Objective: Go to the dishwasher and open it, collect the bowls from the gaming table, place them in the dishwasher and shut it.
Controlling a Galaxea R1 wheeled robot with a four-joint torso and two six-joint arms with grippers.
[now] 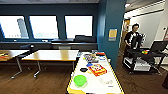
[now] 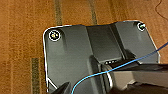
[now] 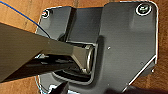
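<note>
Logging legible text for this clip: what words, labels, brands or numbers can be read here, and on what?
None can be read.
Yellow notice on the teal pillar: too blurred.
Red and yellow box on the gaming table: print unreadable.
Printed items at the table's far end: too small.
Round fittings on the robot's dark plate: markings blurred.

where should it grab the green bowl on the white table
By the rim of the green bowl, coming from above with one finger inside the wall. It sits upright with its mouth open near the near-left corner of the gaming table, apart from the box and other items.
</note>
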